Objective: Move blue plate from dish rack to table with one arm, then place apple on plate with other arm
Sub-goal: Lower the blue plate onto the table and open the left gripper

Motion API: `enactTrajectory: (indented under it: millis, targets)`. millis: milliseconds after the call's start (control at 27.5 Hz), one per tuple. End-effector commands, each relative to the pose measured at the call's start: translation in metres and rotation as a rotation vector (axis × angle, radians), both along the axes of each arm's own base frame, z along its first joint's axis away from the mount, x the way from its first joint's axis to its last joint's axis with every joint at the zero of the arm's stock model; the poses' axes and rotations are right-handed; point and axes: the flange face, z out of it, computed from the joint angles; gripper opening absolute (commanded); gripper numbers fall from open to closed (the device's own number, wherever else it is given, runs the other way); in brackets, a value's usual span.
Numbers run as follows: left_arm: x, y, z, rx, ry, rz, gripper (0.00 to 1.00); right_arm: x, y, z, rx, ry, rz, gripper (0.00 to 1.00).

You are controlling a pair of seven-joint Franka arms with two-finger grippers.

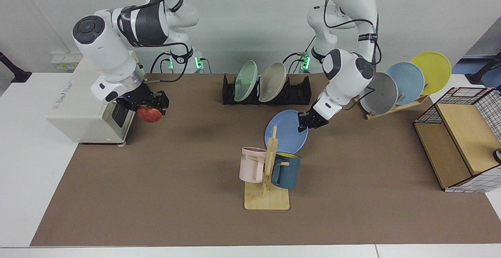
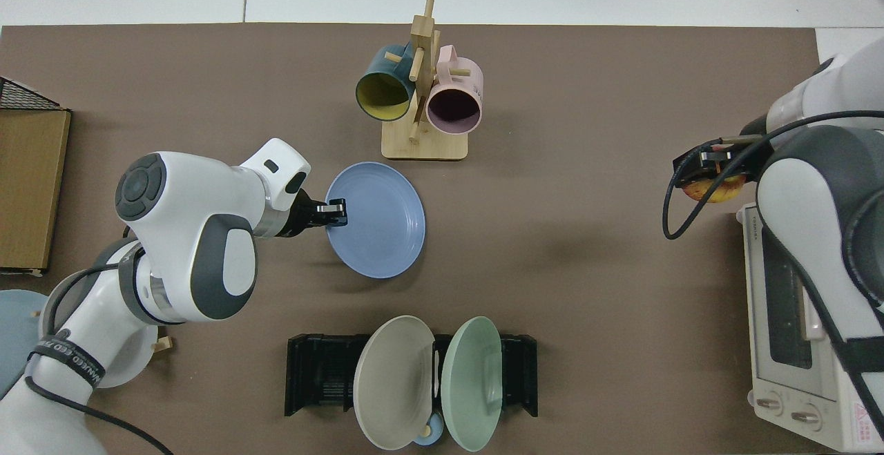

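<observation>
The blue plate (image 1: 287,130) (image 2: 378,219) is nearly flat and low over the table (image 1: 176,179), just behind the mug stand. My left gripper (image 1: 307,122) (image 2: 335,211) is shut on the plate's rim. The black dish rack (image 1: 297,91) (image 2: 318,373) at the back holds a pale green plate and a beige plate. My right gripper (image 1: 150,107) (image 2: 711,168) is shut on the red apple (image 1: 149,114) (image 2: 715,192), held in the air in front of the toaster oven.
A wooden mug stand (image 1: 267,195) (image 2: 423,106) with a pink and a teal mug stands mid-table, close to the plate. A white toaster oven (image 1: 84,97) (image 2: 794,344) sits beside the apple. A slanted wooden rack (image 1: 395,105) holds grey, pale blue and yellow plates. A wire-and-wood shelf (image 1: 458,136) stands beyond it.
</observation>
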Motion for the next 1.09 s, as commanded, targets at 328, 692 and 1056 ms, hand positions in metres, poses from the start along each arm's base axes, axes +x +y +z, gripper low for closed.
enactTrajectory:
  millis: [328, 692, 1056]
  targets:
    - [-0.029, -0.075, -0.011, -0.017, -0.017, -0.099, 0.06, 0.0, 0.023, -0.001, 0.011, 0.008, -0.09, 0.0]
    - [-0.03, -0.074, -0.009, 0.04, -0.031, -0.141, 0.6, -0.002, 0.027, -0.004, 0.011, 0.014, -0.084, 0.0]
    - [-0.023, -0.032, 0.055, 0.221, 0.01, -0.192, 0.58, -0.004, 0.049, -0.009, 0.032, 0.019, -0.063, 0.0]
